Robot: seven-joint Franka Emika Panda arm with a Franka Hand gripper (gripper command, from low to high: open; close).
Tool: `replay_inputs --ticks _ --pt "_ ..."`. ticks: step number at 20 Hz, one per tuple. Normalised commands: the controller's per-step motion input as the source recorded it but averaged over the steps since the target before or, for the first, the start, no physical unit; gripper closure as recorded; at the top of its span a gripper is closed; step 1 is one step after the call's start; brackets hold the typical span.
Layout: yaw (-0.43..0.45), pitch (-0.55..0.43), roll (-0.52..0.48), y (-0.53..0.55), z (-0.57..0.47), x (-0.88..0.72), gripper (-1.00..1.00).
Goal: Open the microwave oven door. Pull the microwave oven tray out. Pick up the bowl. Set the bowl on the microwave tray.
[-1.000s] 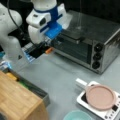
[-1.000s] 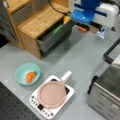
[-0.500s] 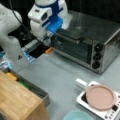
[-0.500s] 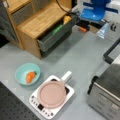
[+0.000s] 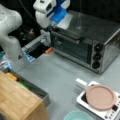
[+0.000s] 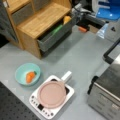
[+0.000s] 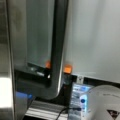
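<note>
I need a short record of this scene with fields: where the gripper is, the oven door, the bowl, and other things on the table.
gripper: at the top of the boxy silver microwave oven, by the dark bar handle of its glass door
door: looks closed or nearly so; tray not in view
bowl: small pale teal bowl on the grey table, apart from the oven, with an orange item inside
other: flat pink round disc on a white appliance with buttons; wooden cabinet with an open drawer

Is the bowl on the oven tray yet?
No, the teal bowl sits on the grey table beside the pink disc, holding an orange piece.
</note>
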Motion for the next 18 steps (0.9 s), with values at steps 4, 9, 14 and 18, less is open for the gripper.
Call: replay_inputs --ticks 4,9,14,18 --pt "-0.194 -0.077 0.11 0.38 -0.12 -0.13 -1.0" --pt "-0.172 -0.087 0.081 0.31 -0.15 0.02 -1.0" --pt "-0.192 -0.067 0.088 0.18 -0.12 0.07 -1.0" --pt "-0.177 -0.052 0.105 0.15 -0.15 0.13 -1.0"
